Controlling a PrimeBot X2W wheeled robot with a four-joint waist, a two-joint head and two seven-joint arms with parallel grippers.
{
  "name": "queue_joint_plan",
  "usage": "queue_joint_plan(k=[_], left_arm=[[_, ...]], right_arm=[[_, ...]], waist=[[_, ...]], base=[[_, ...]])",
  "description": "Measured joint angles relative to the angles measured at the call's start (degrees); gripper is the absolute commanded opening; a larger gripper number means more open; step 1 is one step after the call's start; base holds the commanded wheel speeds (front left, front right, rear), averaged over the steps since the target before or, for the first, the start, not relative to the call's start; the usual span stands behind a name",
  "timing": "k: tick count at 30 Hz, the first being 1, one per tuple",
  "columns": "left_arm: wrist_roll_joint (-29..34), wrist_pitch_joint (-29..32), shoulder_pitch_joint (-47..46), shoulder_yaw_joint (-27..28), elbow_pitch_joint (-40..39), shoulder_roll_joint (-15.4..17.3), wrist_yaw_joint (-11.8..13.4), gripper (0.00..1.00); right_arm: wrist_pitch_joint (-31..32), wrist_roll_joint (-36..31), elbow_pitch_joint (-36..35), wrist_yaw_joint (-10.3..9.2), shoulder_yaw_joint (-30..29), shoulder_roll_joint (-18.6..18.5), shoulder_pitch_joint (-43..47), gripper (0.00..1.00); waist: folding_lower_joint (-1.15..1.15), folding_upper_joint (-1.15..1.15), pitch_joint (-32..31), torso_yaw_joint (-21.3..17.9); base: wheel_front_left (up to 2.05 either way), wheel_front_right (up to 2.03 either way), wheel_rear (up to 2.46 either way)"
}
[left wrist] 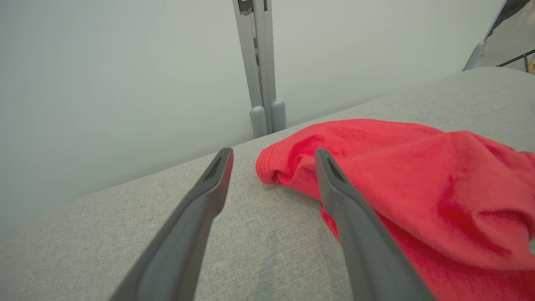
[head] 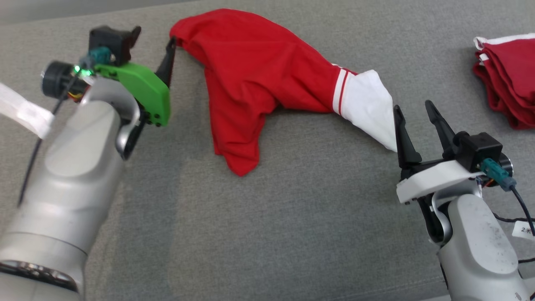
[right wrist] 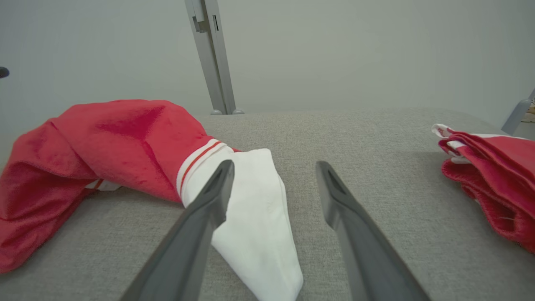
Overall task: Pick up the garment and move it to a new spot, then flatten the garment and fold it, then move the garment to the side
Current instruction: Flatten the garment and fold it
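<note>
1. Garment (head: 259, 79) lies on the grey surface (head: 292, 217), its long axis running left to right before us.
2. Our left gripper (head: 154, 35) sits at its red end, our right gripper (head: 413, 105) at its white tip; both are spread and empty.

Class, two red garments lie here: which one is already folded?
The folded garment at the far right, stacked in neat layers; the other garment sprawls crumpled in the middle.

Surface (head: 292, 217): was grey woven fabric, softly lit.
Wall (left wrist: 104, 83): was plain, pale grey.
Post (left wrist: 259, 62): grey metal upright, stood behind the far edge.
</note>
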Motion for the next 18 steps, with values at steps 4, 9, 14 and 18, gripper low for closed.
queue_joint_plan(k=[4,9,14,18], left_arm=[[-5.03,6.97,-7.65,-9.05,-1.22,6.50,0.00,1.00],[-12.56,12.19,-13.28,-17.51,-4.42,13.38,0.00,1.00],[-18.58,14.74,-16.15,-24.55,-7.23,17.74,0.00,1.00],[-21.71,15.26,-18.25,-28.73,-7.70,20.18,0.00,1.00]], right_arm=[[0.01,1.80,-1.03,0.00,1.94,0.08,-2.21,1.00],[0.00,3.87,-2.42,0.00,4.23,0.08,-3.93,1.00],[0.01,5.66,-3.83,0.00,5.83,0.09,-4.53,1.00],[0.00,6.17,-4.68,0.00,6.36,0.07,-4.83,1.00]], waist=[[0.00,0.00,2.78,-2.23],[0.00,0.00,5.74,-5.35],[0.00,0.00,8.09,-8.38],[0.00,0.00,9.90,-10.58]], base=[[0.00,0.00,0.00],[0.00,0.00,0.00],[0.00,0.00,0.00],[0.00,0.00,0.00]])
